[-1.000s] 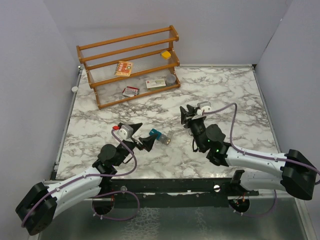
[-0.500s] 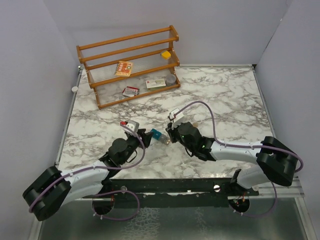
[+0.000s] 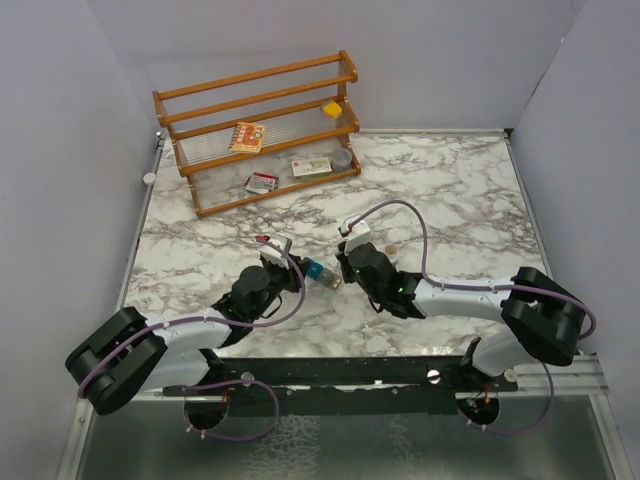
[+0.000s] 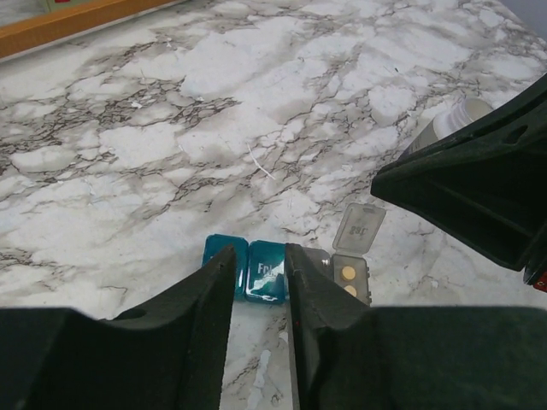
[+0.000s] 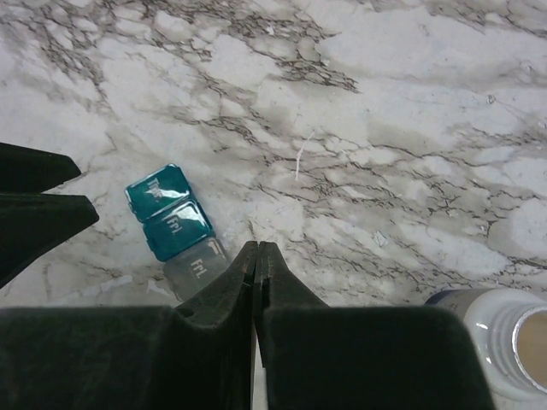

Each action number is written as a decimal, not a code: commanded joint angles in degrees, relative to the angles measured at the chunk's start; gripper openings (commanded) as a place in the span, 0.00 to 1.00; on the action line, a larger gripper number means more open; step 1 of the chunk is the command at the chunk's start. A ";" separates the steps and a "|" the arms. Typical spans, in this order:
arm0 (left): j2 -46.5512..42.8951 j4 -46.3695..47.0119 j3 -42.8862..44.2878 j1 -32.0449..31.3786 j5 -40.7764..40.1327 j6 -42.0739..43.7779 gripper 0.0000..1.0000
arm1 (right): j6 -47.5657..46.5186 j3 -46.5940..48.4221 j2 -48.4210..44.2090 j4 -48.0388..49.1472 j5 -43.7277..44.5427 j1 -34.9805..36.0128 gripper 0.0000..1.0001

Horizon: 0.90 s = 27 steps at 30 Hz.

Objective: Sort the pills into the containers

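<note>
- While the containers [image 4: 267, 270] lie flat on the tabletop [image 4: 214, 102] between your two arms, only a start on the sorting shows. The grey compartment [image 4: 350, 280] at one end has its lid [image 4: 360, 228] flipped up and two tan pills [image 4: 348, 272] inside.
- The two teal compartments [image 5: 169, 213] joined to it have their lids down. You cannot see into them, so I would count them as not yet dealt with.
- Your left fingers [image 4: 205, 299] are parted a little and hold nothing. In the left wrist view they frame the middle teal compartment, though from this angle it is hard to say whether they touch it.
- Your right fingers [image 5: 235, 290] are pressed together with nothing between them, their tips poised by the grey end of the strip.
- The bottle [image 5: 500, 342] stands near the strip but apart from it, on the right arm's side. Its mouth seems to show something tan, probably the pills yet to be sorted.
- As I read it, most of the job is left: opening the teal lids, moving pills across, and closing the compartments.
</note>
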 commanded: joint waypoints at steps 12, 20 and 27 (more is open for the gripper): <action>8.08 4.86 2.11 0.01 3.16 0.02 0.58 | 5.96 1.22 2.05 -4.33 8.75 -0.08 0.17; 14.44 4.92 4.51 -0.03 1.94 0.48 0.49 | 7.76 1.88 3.00 -6.05 8.75 -0.93 0.17; 17.87 5.91 6.25 -0.03 1.88 3.07 0.53 | 8.16 1.82 3.17 -6.00 8.43 -1.35 0.17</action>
